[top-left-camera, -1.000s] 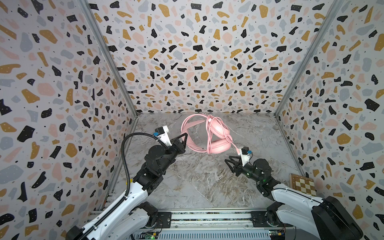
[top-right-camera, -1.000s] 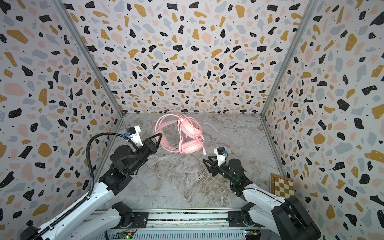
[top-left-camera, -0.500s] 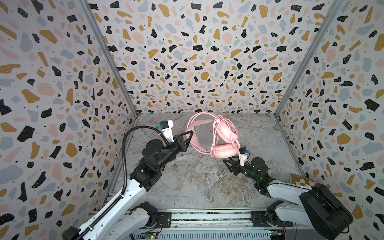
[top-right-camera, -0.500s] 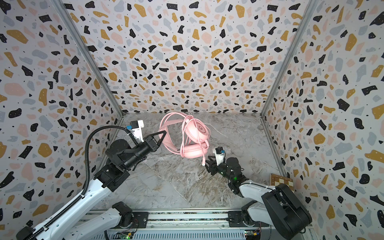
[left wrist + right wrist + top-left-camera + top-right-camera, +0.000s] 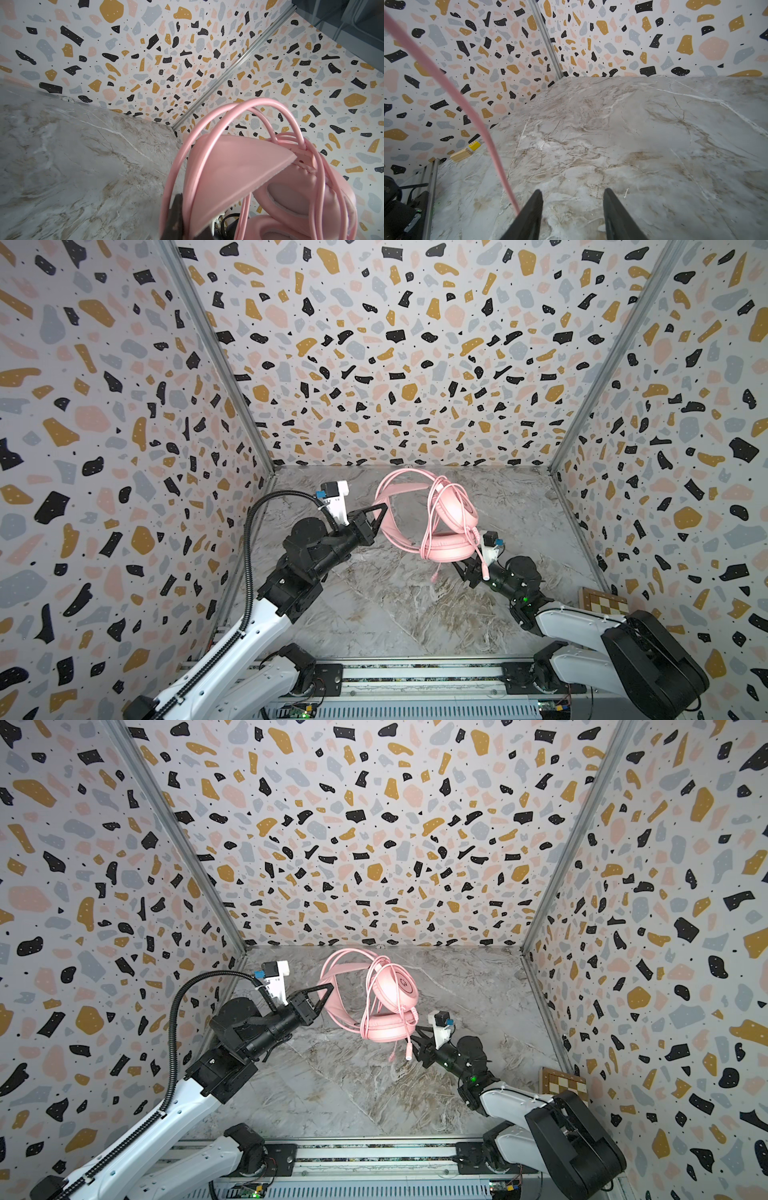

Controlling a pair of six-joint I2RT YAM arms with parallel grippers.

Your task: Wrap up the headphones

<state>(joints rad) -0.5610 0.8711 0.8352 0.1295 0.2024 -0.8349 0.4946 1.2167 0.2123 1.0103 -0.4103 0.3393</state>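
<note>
Left gripper [image 5: 380, 512], clamping headphones [image 5: 457, 510] by the headband [image 5: 401, 488], swung them toward 3 o'clock. Plug [image 5: 409, 1055] now beside right gripper [image 5: 573, 191], half-spread, seemingly empty; tuck remains.

We stood before a robot lab test cell: terrazzo-print panels [image 5: 395, 364] on aluminium corner posts [image 5: 241, 406] boxed in a marble-print surface [image 5: 395, 614], and robot arms [image 5: 257, 622] were bolted to a rail [image 5: 415, 674] along the near edge.
</note>
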